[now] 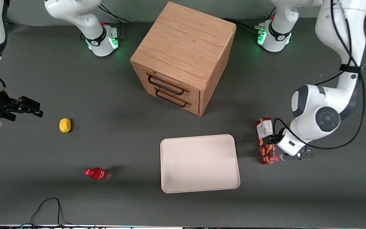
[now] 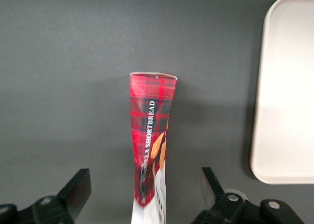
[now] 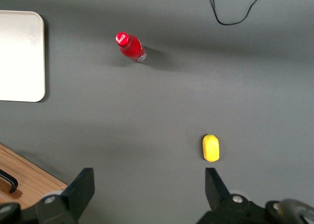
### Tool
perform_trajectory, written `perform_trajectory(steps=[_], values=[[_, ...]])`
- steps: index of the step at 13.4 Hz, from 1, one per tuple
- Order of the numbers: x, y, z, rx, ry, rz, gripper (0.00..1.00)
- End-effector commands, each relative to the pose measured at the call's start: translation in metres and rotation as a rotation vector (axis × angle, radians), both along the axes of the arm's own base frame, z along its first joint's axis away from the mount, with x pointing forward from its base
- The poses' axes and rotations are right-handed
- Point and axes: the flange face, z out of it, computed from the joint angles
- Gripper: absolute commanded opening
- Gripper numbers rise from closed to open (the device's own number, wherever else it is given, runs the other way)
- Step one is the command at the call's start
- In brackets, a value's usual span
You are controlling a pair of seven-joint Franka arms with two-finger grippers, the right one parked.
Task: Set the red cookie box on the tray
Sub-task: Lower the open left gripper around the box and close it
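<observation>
Red cookie box [image 1: 267, 140], a long dark-red plaid carton, lies on the grey bench at three o'clock of the cream rimmed tray [image 1: 199, 163], still well below the open tool [image 2: 142, 194]; lowering looks next.

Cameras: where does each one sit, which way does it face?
Front view: high, facing the arms, looking down on table, tray, cabinet; both arms show.
Left wrist view: on working arm, looking down past its open claw, which is still above the red cookie box without touching it.
Right wrist view: on parked arm, looking down at bottle and lemon.
All three show the tray.
</observation>
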Motion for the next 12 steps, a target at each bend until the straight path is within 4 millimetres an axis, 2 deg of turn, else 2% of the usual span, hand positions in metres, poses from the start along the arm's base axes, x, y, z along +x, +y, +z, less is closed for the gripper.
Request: perform_trajectory(steps=[1, 2, 6, 8, 9, 10, 11, 12], values=[[-0.007, -0.005, -0.038, -0.007, 0.000, 0.005, 1.00], [-0.008, -0.005, -0.046, -0.007, 0.005, 0.006, 1.00], [-0.010, -0.006, -0.055, -0.004, 0.022, 0.004, 0.99], [-0.010, -0.006, -0.056, -0.004, 0.023, 0.004, 0.93], [-0.010, -0.006, -0.056, -0.004, 0.026, 0.004, 0.84], [-0.011, -0.006, -0.056, -0.003, 0.029, 0.002, 0.62], [-0.011, -0.007, -0.055, -0.003, 0.029, 0.000, 0.14], [-0.011, -0.006, -0.055, -0.003, 0.029, 0.000, 0.00]])
